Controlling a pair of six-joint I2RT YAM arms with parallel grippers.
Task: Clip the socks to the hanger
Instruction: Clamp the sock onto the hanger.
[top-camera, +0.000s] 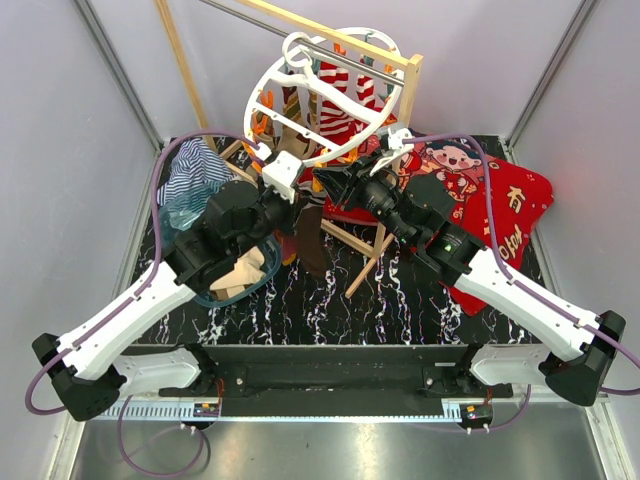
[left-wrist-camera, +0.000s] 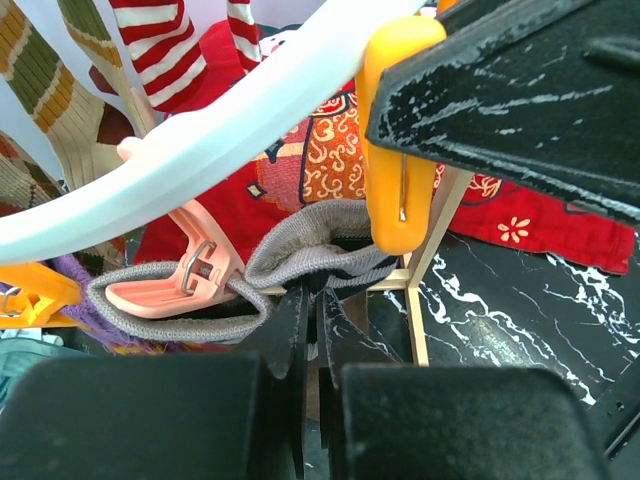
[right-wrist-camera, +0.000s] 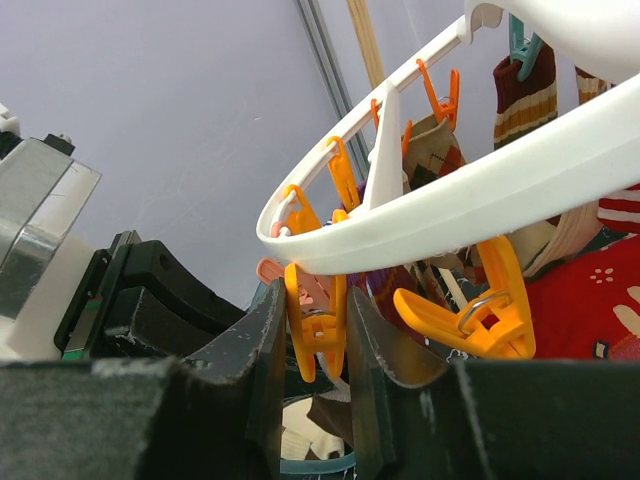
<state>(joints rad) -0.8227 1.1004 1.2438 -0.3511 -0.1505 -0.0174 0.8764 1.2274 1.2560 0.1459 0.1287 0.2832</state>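
The round white hanger (top-camera: 322, 92) hangs from the grey metal rod, with red-white striped socks (top-camera: 345, 100) and argyle socks clipped on it. My left gripper (top-camera: 298, 208) is shut on the ribbed cuff of a grey-brown sock (left-wrist-camera: 300, 238), which dangles below the hanger's near rim (left-wrist-camera: 200, 135). A pink clip (left-wrist-camera: 170, 285) bites that cuff. My right gripper (top-camera: 338, 186) is closed round an orange clip (right-wrist-camera: 318, 318) under the rim (right-wrist-camera: 480, 190), a jaw on each handle. That clip (left-wrist-camera: 395, 130) hangs just above the cuff.
A teal basket (top-camera: 262, 283) of socks sits under my left arm. A blue-white striped cloth (top-camera: 195, 175) lies at the back left, and a red cartoon blanket (top-camera: 495, 215) at the right. The wooden frame (top-camera: 362, 258) stands mid-table. Another orange clip (right-wrist-camera: 470, 312) hangs beside my right jaws.
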